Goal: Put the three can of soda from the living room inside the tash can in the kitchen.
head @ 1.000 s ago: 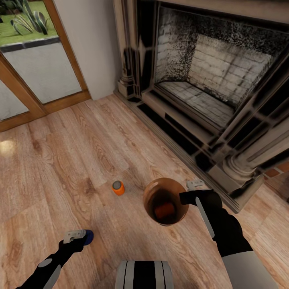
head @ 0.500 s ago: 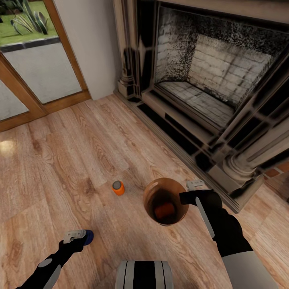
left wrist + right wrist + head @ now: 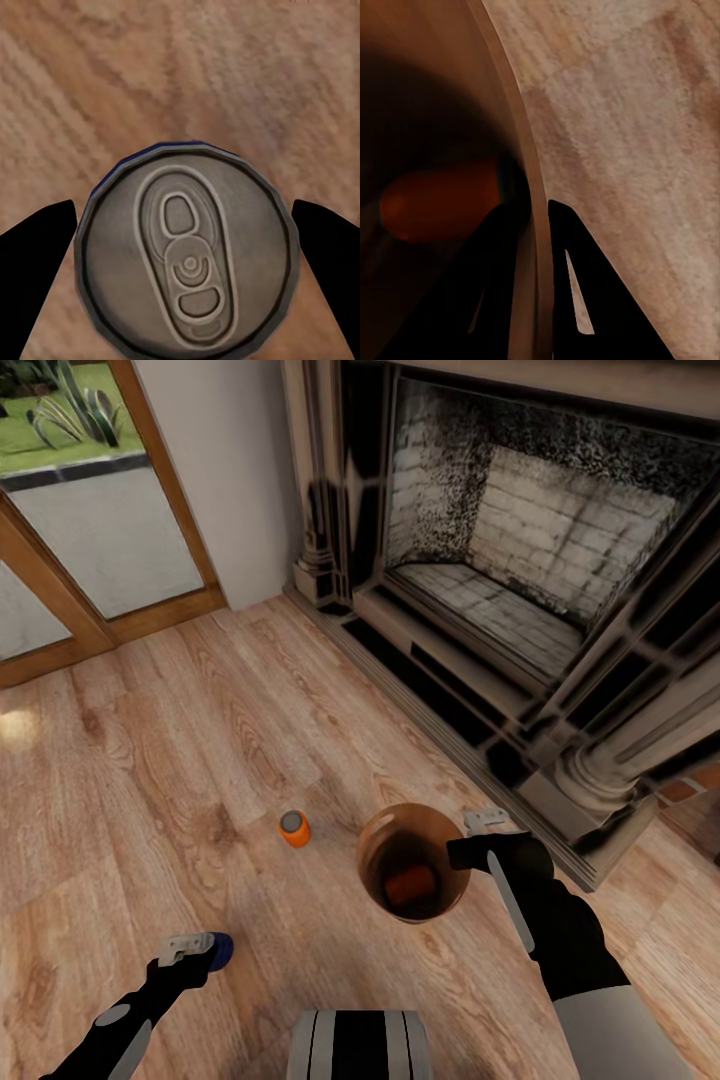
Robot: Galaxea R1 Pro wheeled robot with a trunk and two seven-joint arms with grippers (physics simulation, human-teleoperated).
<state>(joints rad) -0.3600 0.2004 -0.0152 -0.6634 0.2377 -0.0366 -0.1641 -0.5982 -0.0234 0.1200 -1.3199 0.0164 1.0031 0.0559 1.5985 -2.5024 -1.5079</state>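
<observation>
The tash can (image 3: 372, 857), brown inside, stands on the wood floor in front of the fireplace. One orange can of soda (image 3: 410, 883) lies inside it, also seen in the right wrist view (image 3: 435, 202). My right gripper (image 3: 463, 850) is shut on the bin's rim (image 3: 534, 187), one finger inside the wall and one outside. A second orange can (image 3: 293, 827) stands upright on the floor left of the bin. My left gripper (image 3: 195, 948) is closed around the dark blue can (image 3: 221, 950). Its silvery top (image 3: 187, 259) sits between the two fingers (image 3: 37, 251).
The brick fireplace (image 3: 530, 550) with its raised hearth edge (image 3: 440, 710) runs along the right. Wood-framed glass doors (image 3: 90, 540) stand at the back left. Open wood floor (image 3: 150, 760) lies between them. My own base (image 3: 360, 1045) shows at the bottom edge.
</observation>
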